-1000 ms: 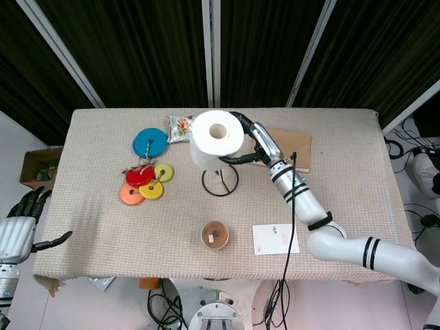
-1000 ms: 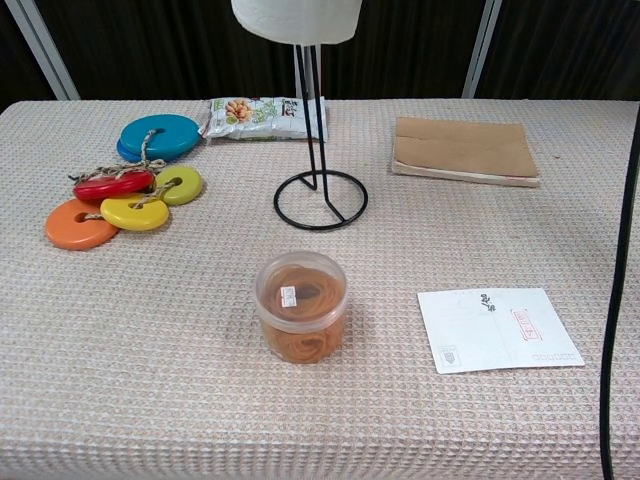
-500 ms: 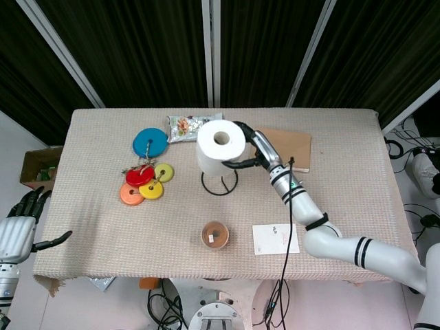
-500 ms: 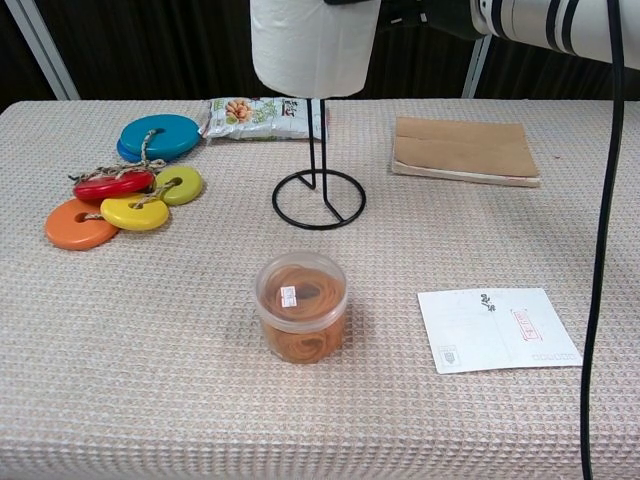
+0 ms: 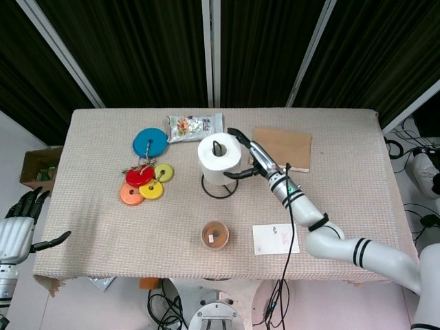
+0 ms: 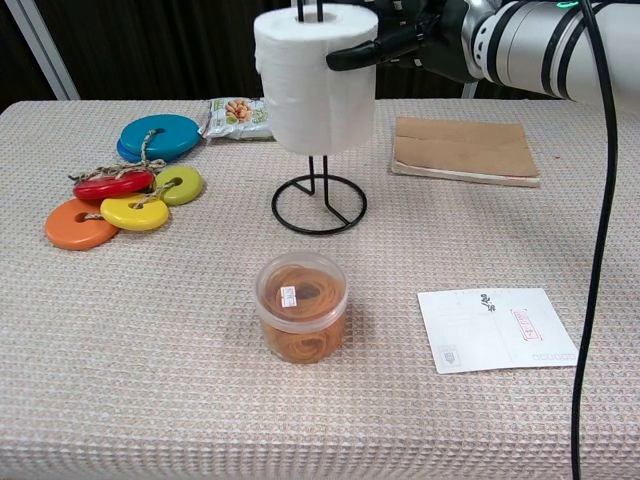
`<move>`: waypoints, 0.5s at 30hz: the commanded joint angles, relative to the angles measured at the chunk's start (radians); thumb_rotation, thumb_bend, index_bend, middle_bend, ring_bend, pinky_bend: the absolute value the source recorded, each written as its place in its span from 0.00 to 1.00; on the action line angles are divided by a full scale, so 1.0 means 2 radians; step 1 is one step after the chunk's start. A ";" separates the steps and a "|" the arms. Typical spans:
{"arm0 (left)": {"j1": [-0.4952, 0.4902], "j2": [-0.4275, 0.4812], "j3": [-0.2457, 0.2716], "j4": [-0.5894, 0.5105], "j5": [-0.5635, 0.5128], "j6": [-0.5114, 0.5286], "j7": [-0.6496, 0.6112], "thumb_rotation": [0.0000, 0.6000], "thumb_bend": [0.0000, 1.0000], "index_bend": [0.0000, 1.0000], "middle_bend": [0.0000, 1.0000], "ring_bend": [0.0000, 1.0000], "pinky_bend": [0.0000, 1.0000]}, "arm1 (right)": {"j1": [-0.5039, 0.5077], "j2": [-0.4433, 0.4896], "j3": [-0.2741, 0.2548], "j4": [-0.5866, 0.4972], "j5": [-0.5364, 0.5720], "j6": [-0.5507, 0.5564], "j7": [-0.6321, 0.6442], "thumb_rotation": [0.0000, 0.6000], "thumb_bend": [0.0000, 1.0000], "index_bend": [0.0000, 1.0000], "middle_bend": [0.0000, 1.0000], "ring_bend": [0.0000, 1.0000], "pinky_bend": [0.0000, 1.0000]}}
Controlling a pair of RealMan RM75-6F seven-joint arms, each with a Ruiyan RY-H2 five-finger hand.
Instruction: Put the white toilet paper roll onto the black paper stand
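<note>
Coloured discs (image 6: 120, 190), snack packet (image 6: 238, 117), brown board (image 6: 465, 150), jar (image 6: 301, 306), card (image 6: 497, 328)

Toilet paper roll (image 6: 315, 80) on black paper stand (image 6: 320, 205) blocks tabletop (image 6: 150, 350) centre; right hand (image 6: 400, 42) grips roll from right, arm spans right side above brown pad (image 6: 465, 150). Left flank: coloured discs (image 6: 125, 190). Behind: snack packet (image 6: 240, 117). Front: round tub (image 6: 302, 306), white card (image 6: 497, 328). Bare tabletop front left. Left hand (image 5: 17, 230) off tabletop's left edge.
</note>
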 commanded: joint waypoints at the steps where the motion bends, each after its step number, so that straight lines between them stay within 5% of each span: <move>1: 0.000 0.000 0.000 -0.001 0.000 0.000 0.001 0.20 0.01 0.07 0.03 0.05 0.22 | -0.007 -0.006 -0.004 0.012 -0.026 0.016 0.010 1.00 0.00 0.00 0.00 0.00 0.00; 9: -0.001 -0.001 0.001 -0.004 0.002 -0.001 0.005 0.19 0.01 0.07 0.03 0.05 0.22 | -0.046 0.042 -0.035 -0.017 -0.092 0.056 0.003 1.00 0.00 0.00 0.00 0.00 0.00; 15: 0.001 0.000 -0.002 -0.003 0.000 0.003 0.003 0.20 0.01 0.07 0.03 0.05 0.22 | -0.132 0.137 -0.128 -0.028 -0.204 0.161 -0.116 1.00 0.00 0.00 0.00 0.00 0.00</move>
